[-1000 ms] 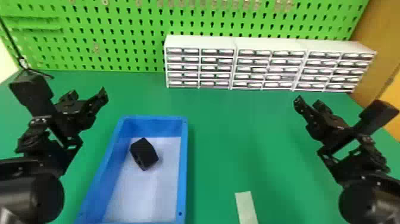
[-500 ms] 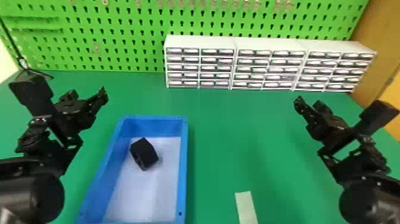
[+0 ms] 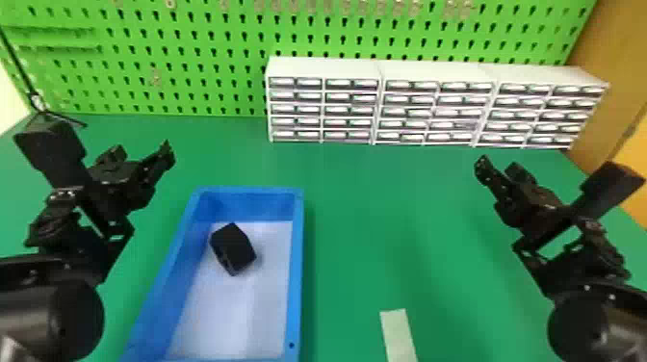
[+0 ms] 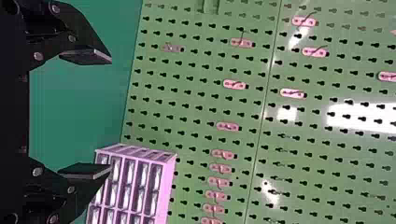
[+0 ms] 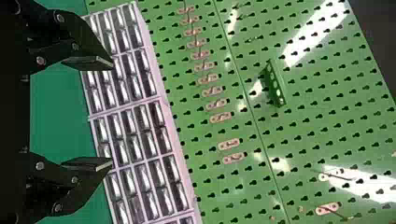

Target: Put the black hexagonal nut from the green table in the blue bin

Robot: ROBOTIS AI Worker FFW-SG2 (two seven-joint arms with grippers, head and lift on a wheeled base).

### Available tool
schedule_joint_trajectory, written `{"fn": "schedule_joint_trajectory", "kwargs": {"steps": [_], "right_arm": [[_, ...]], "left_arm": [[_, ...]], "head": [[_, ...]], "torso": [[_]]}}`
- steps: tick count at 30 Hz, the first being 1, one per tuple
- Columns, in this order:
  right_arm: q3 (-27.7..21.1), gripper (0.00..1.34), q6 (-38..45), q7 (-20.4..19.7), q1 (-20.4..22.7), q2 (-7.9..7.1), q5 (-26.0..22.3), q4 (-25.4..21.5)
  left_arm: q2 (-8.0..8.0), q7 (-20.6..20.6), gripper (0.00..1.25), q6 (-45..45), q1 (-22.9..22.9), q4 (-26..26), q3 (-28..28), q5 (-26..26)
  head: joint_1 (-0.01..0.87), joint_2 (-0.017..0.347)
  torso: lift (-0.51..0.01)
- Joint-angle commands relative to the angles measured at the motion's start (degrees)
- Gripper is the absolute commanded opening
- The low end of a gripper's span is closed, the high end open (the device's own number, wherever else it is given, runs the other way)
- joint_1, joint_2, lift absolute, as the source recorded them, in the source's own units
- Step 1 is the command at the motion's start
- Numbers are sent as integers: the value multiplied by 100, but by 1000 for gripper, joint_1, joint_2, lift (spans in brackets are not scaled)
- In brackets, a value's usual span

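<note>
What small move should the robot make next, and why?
Probably just draw both arms back a little: the black hexagonal nut already lies inside the blue bin, and the left gripper and right gripper are both open and empty, so the job looks done.

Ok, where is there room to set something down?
The widest patch of green table lies between the blue bin and the right pincer, white drawer units behind, pale strip in front. The bin's floor has room nearer the robot than the black nut. Crowded: left of the bin, around the left pincer.
</note>
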Motion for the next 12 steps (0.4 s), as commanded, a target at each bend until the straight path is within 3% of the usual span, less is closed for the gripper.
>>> {"fn": "schedule_joint_trajectory", "kwargs": {"steps": [1,12], "right_arm": [[0,807,0,0,0,0,0,-4],[0,807,0,0,9,9,0,-4]], "left_arm": [[0,0,818,2,3,0,1,2],[0,0,818,2,3,0,10,11]], "head": [[692,8],[692,8]], "torso": [[-97],[-97]]}}
